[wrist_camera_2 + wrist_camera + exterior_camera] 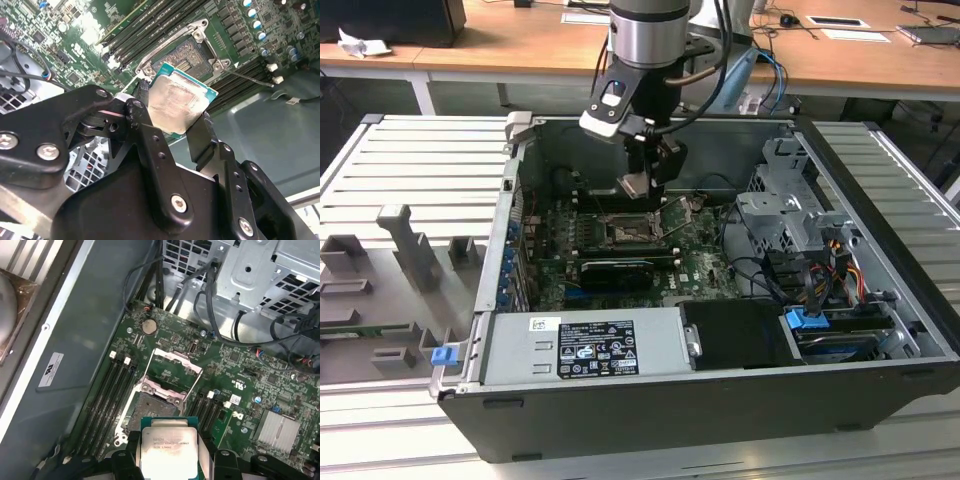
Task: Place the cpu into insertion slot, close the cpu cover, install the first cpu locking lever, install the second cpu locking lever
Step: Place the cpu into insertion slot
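1. The cpu (177, 102) is pictured gripped by two opposite edges between the black fingers (150, 145) of the gripper (171, 120), its pale metal face exposed in both wrist views.
2. The chip is held in the air just above the insertion slot (150, 407) and is not yet seated.
3. The cpu cover (175, 359) is seen swung open at the slot's far edge.
4. The socket is surrounded by a green motherboard (705, 262) inside an opened computer case (620, 420).

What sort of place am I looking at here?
Probably a robotics lab or test workshop: an opened computer case lies on a slatted metal workbench, office desks stand behind, and jaws on a robot arm hold the cpu above its motherboard.
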Controlling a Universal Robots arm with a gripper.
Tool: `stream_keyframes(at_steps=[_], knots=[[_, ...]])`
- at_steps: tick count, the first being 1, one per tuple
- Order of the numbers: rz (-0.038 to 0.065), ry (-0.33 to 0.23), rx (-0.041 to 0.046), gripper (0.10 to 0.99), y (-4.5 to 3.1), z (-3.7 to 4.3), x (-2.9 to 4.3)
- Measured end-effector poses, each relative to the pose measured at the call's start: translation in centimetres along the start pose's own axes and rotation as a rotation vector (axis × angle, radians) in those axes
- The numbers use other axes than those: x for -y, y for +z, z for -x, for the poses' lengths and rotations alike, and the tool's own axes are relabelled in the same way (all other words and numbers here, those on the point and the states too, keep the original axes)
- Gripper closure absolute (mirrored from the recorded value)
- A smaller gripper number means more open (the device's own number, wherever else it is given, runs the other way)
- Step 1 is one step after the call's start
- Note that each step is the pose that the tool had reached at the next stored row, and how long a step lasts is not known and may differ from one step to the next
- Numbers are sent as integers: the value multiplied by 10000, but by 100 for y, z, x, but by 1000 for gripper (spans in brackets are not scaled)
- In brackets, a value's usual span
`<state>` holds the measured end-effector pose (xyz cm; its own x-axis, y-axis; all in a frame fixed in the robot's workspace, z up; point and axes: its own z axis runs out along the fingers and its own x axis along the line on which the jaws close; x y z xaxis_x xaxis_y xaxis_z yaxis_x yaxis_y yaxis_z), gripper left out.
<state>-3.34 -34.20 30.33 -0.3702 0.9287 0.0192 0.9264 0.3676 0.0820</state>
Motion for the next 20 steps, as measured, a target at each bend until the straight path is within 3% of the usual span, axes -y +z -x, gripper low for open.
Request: stream_keyframes(at_steps=[14, 20], knots=[[42, 2169, 178, 545, 61, 1, 5], [59, 3129, 261, 545, 134, 3, 11]])
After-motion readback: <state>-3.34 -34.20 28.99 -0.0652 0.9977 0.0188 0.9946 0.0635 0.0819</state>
